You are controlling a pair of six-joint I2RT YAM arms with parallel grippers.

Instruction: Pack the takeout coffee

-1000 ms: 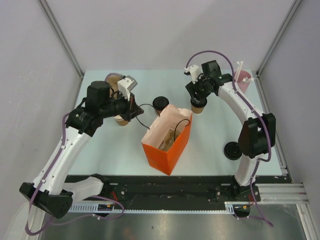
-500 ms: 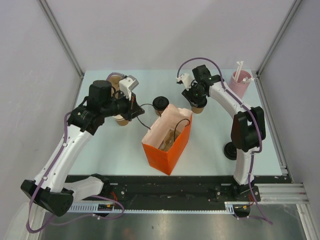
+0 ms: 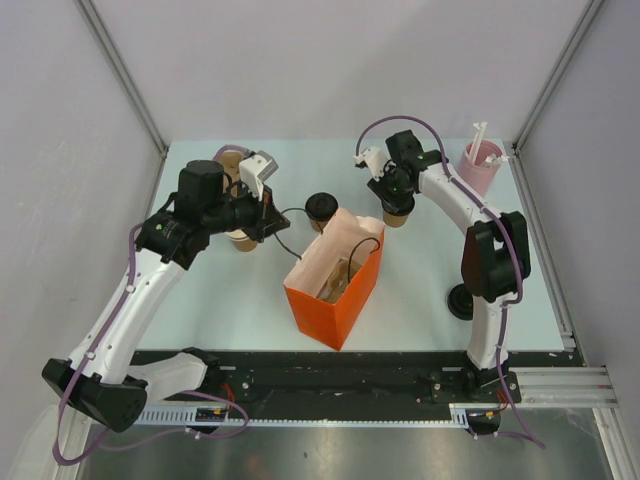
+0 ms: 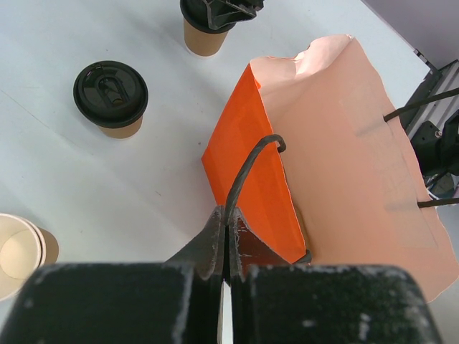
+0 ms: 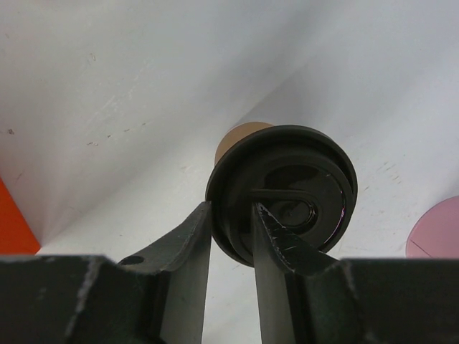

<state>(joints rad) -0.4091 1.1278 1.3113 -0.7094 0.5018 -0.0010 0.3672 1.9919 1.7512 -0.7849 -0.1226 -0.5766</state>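
Light and probably crushable, the lidded paper cup [image 5: 240, 137] is about to be pinched at its slippery lid rim [image 5: 343, 172] by the right hand [image 5: 231, 215], though the wall below looks safer; the left hand [image 4: 226, 231] pinches the bag handle [image 4: 247, 168].

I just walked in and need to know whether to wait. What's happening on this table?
The robot is packing takeout coffee. The left gripper is shut on a handle of the orange bag, whose mouth is open. The right gripper is down over one lidded coffee cup, its fingers either side of the lid's rim; they have not gripped it yet. The second lidded cup stands on the table beside the bag. Neither cup is packed yet.
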